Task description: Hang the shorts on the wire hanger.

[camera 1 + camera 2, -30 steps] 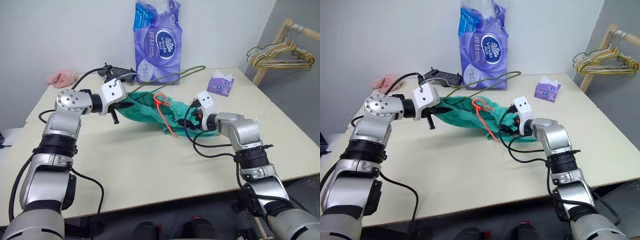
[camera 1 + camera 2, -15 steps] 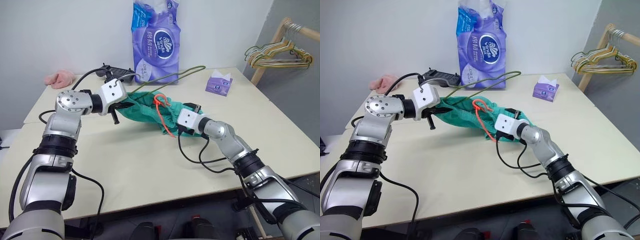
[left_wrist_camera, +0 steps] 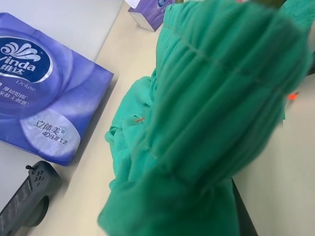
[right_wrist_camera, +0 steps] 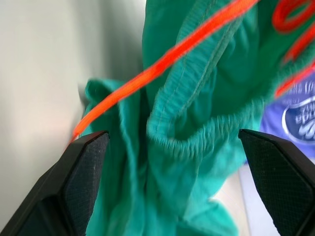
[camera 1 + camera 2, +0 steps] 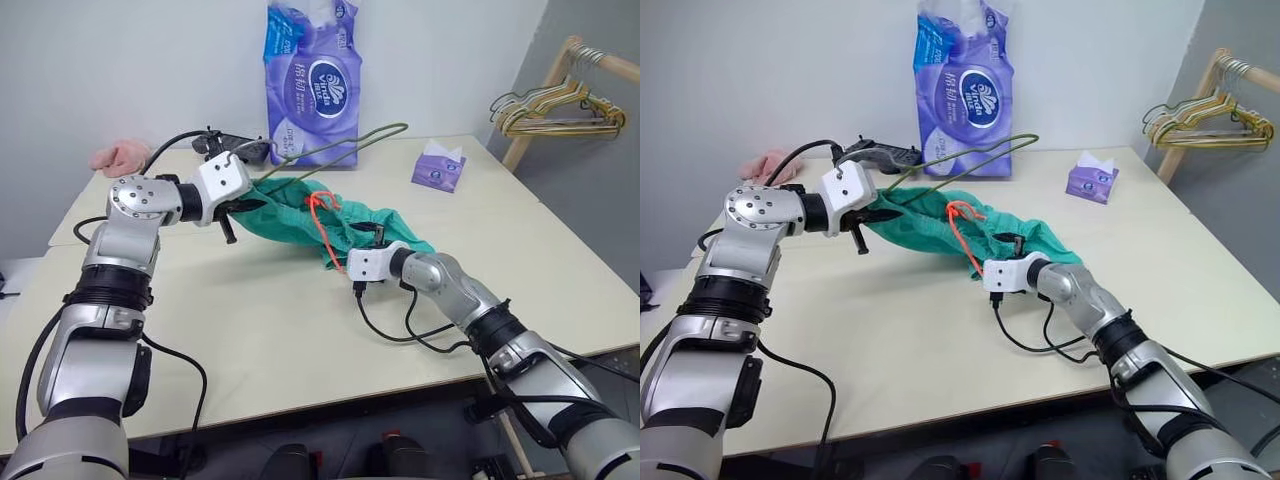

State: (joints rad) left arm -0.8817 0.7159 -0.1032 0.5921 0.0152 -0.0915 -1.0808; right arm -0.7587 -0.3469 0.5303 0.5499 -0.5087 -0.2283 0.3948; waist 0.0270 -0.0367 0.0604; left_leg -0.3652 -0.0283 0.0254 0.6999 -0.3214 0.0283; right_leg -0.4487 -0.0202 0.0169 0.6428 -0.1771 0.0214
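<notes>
A: Shorts (image 5: pixel 340 222): teal-green soft cloth with a gathered waistband and a thin orange drawstring (image 5: pixel 322 220). They lie mid-table, one end raised off the top and clamped in the closed left gripper (image 5: pixel 240 208); the rest trails toward the right edge of the cream table (image 5: pixel 250 330).

B: Hanger position?

A: The thin olive-grey wire hanger (image 5: pixel 345 146) slants up from that same held end, hook toward the far edge. Whether the left jaws also grip the wire, I cannot tell.

B: Right gripper?

A: Right gripper (image 4: pixel 170 184): jaws fully apart, empty, waistband fold between the pads, low over the table.

B: Failure modes?

A: Closing could pinch the drawstring alone, or bunch cloth so a leg misses the wire. A hard pull may slip the cloth from the left jaws.

B: Obstructions?

A: Tall purple tissue pack (image 5: pixel 312 75) and black controller (image 5: pixel 232 147) stand at the far edge, near the hook. Small purple tissue box (image 5: pixel 438 166) and pink fluffy cloth (image 5: pixel 120 156) lie well apart.
</notes>
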